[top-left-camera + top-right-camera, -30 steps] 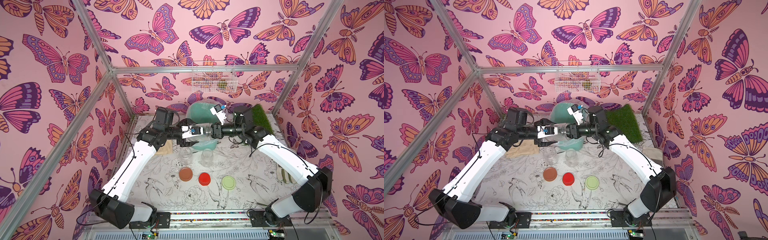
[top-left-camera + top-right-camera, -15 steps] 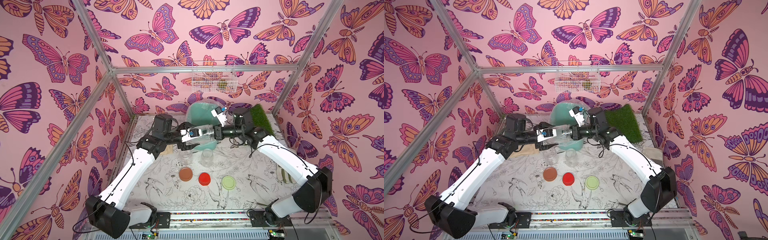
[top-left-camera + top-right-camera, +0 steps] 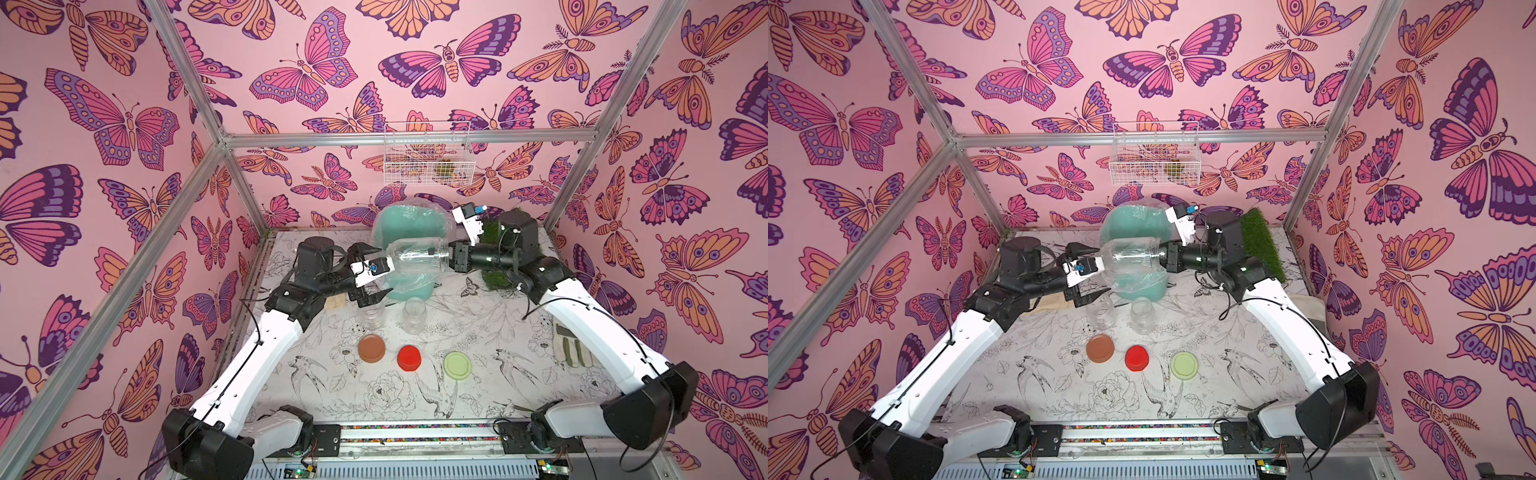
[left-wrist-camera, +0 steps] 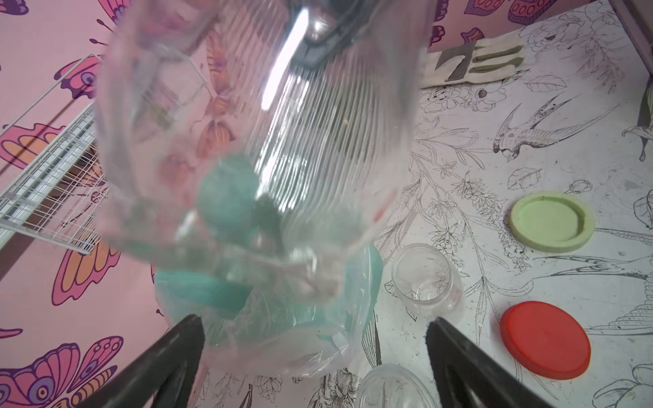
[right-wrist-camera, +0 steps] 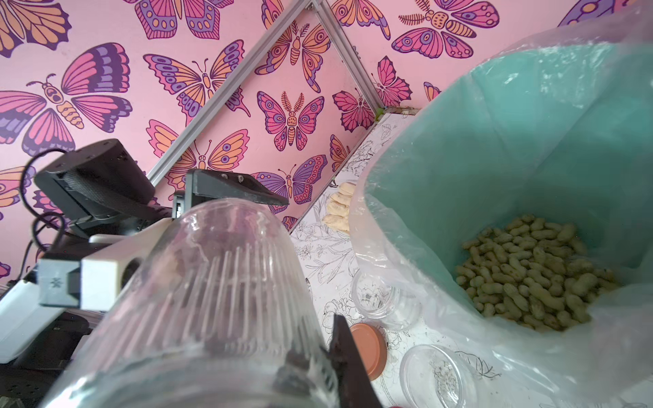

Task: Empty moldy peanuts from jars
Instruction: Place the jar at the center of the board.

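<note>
- Right gripper [image 3: 455, 262] is pinching the jar [image 3: 417, 262] at its mouth end, jaws closed on the rim. It is carrying the jar on its side in the air, above the front of the bin [image 3: 405, 218] in both top views.
- The jar's base is pointing toward the left gripper [image 3: 383, 272]. Seen through its ribbed clear wall in the left wrist view, the jar is looking empty apart from a speck or two.
- Left gripper is standing spread wide. Its fingers [image 4: 169, 353] are flanking the jar's base end and are not closed on it.
- Peanuts [image 5: 530, 275] are lying in a heap at the bottom of the bin, inside its clear plastic liner [image 5: 388, 247].
- Two other jars [image 3: 371, 318] [image 3: 414, 313] are standing upright and lidless on the table [image 3: 478, 399], just in front of the bin. Both are looking empty.
- Three lids are lying in a row farther in front of the bin, beyond those jars: brown lid [image 3: 371, 348], red lid [image 3: 409, 357], pale green lid [image 3: 457, 365]. None is touching another.
- Wire basket [image 3: 428, 153] is hanging on the back wall above the bin.
- Glove [image 3: 573, 349] is lying flat on the table, well apart from the bin, on the right arm's side.
</note>
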